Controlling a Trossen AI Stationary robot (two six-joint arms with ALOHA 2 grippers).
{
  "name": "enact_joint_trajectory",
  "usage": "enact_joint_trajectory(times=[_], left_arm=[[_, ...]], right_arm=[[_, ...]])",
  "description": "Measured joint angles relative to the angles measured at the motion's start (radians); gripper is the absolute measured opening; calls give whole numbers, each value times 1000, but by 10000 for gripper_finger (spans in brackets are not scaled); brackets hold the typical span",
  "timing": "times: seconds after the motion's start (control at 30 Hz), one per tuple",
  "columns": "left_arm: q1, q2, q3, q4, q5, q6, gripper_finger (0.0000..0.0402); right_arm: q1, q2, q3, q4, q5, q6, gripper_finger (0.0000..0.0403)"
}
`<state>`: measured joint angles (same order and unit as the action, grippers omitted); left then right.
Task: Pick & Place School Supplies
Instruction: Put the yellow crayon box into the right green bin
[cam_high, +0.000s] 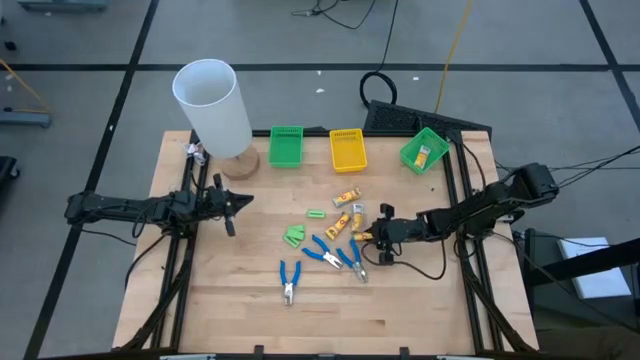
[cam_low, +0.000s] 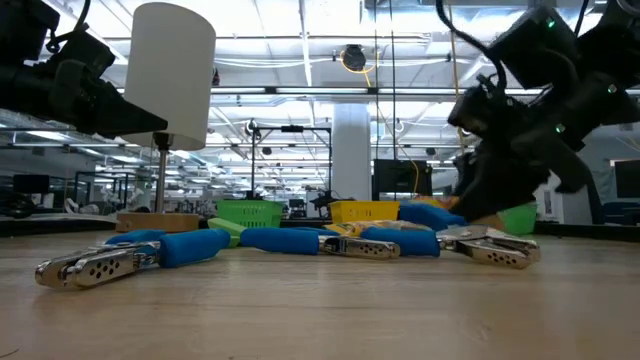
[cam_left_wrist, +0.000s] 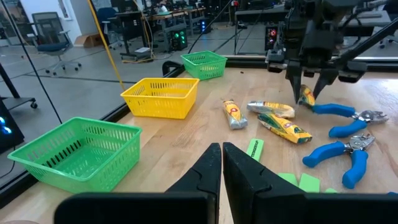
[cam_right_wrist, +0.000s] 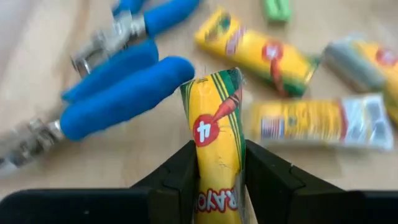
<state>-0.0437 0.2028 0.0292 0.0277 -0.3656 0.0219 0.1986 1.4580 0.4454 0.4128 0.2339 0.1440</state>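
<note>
Wooden worktop (cam_high: 230, 300), high view: the left end effector (cam_high: 240, 197) hovers clenched and empty near the white cylinder (cam_high: 212, 105); the right end effector (cam_high: 372, 234) sits among the scattered supplies, beside the blue-handled pliers (cam_high: 328, 255). Low view: pliers (cam_low: 120, 255) lie flat in the foreground. Left wrist view: clenched fingers (cam_left_wrist: 217, 171) point toward the green blocks and packets, with the right end effector (cam_left_wrist: 309, 96) set on a packet. Right wrist view: the right end effector (cam_right_wrist: 217, 168) grasps a yellow crayon packet (cam_right_wrist: 216, 134), other packets (cam_right_wrist: 258, 53) lying just beyond.
</note>
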Motion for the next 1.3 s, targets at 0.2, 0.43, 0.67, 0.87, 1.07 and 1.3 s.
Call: enact_joint_trajectory(times=[0.2, 0.43, 0.67, 0.87, 1.07, 1.3], left_arm=[[0, 0, 0, 0, 0, 0, 21], [0, 0, 0, 0, 0, 0, 21], [0, 0, 0, 0, 0, 0, 21], [0, 0, 0, 0, 0, 0, 21], [0, 0, 0, 0, 0, 0, 21], [0, 0, 0, 0, 0, 0, 21]], right_arm=[[0, -98, 0, 18, 1, 0, 109], [0, -184, 0, 78, 1, 0, 107], [0, -202, 1, 215, 0, 0, 106], [0, -202, 1, 309, 0, 0, 111], [0, -202, 1, 384, 0, 25, 111], [0, -202, 2, 406, 0, -9, 112]])
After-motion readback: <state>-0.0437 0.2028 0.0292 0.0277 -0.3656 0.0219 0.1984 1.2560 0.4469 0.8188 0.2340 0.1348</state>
